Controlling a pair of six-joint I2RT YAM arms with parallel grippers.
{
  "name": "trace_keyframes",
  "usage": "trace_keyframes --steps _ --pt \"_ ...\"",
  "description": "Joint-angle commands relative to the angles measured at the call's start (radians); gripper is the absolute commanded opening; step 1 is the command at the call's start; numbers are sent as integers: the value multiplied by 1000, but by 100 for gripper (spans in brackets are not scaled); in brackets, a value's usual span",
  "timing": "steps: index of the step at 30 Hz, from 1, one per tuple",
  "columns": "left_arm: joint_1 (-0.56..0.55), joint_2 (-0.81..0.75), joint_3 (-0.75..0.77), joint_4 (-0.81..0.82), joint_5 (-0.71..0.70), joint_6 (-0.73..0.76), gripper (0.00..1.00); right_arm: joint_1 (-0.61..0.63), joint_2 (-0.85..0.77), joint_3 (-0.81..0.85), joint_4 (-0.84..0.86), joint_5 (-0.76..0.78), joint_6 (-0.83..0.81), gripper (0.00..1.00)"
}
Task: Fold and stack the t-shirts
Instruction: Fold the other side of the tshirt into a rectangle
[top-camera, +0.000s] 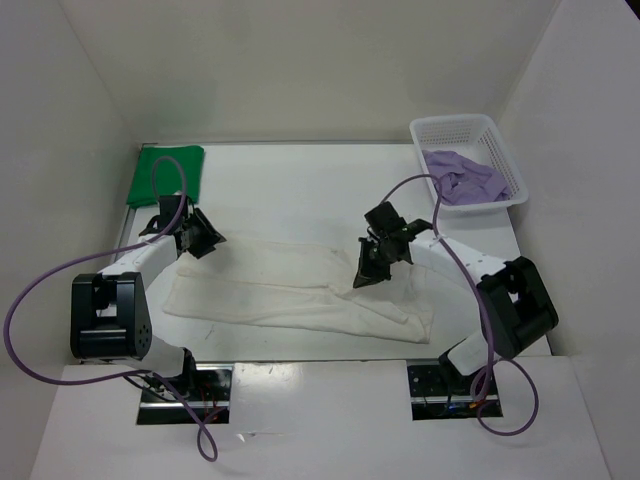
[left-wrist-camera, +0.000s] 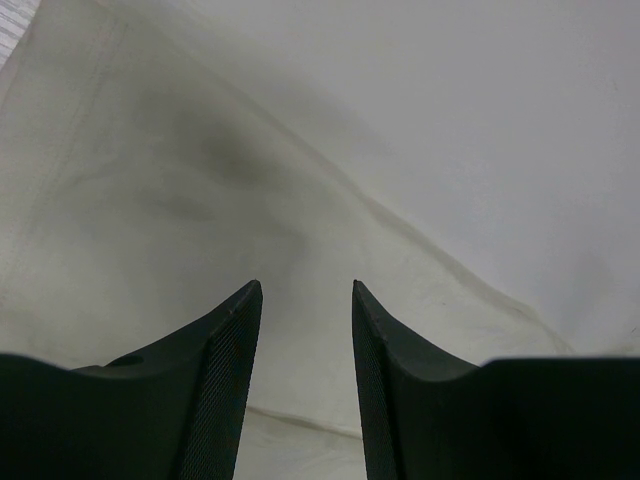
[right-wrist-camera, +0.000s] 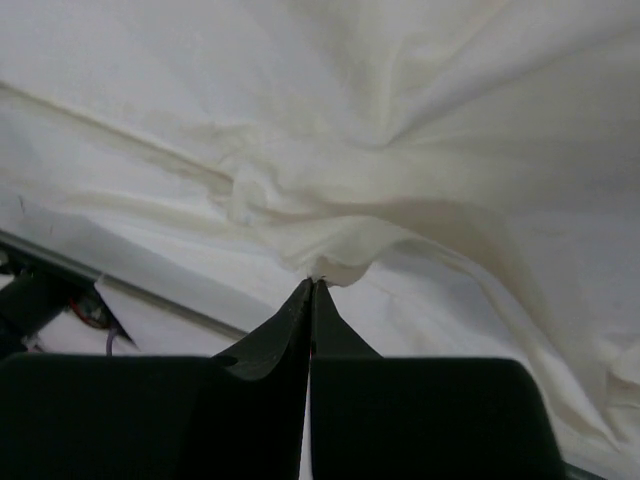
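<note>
Where the right gripper (right-wrist-camera: 312, 288) closes, its two fingers meet flat with a small ridge of the white t-shirt (top-camera: 300, 292) nipped at their very tips, low in the middle of the right wrist view. The cloth puckers there and creases run out from that spot. It is a thin pinch, so I judge that a lift should begin slowly and straight up, testing the hold before any sideways carry.

The left gripper (left-wrist-camera: 305, 300) has its jaws apart with nothing between them, close over the same shirt's left end; whether it touches the cloth I cannot tell. Cream cloth fills its view beyond the fingers. For an even fold it needs its own hold on the matching edge first. Then both arms should travel together at one height, so the cloth goes over as a sheet and does not twist.

From above, the white shirt lies as a long band across the middle of the frame, from the left gripper to lower right of centre, rumpled near the right pinch. The green t-shirt (top-camera: 167, 175) sits folded at the upper left corner of the table (top-camera: 300, 180), well apart. The purple t-shirt (top-camera: 462, 175) lies crumpled in the basket (top-camera: 455, 123) at the upper right. One risk is that pinching a single layer would pull the band open.
</note>
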Motion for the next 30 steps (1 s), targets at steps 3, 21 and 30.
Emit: trace_keyframes --steps 3,21,30 --pt "2 6 23 31 27 -3 49 57 -42 -34 -56 -172 1 1" --pt "2 15 93 22 56 -3 49 161 1 77 -77 -206 13 33" --pt "-194 91 146 46 81 -2 49 -147 -23 28 162 75 70 3"
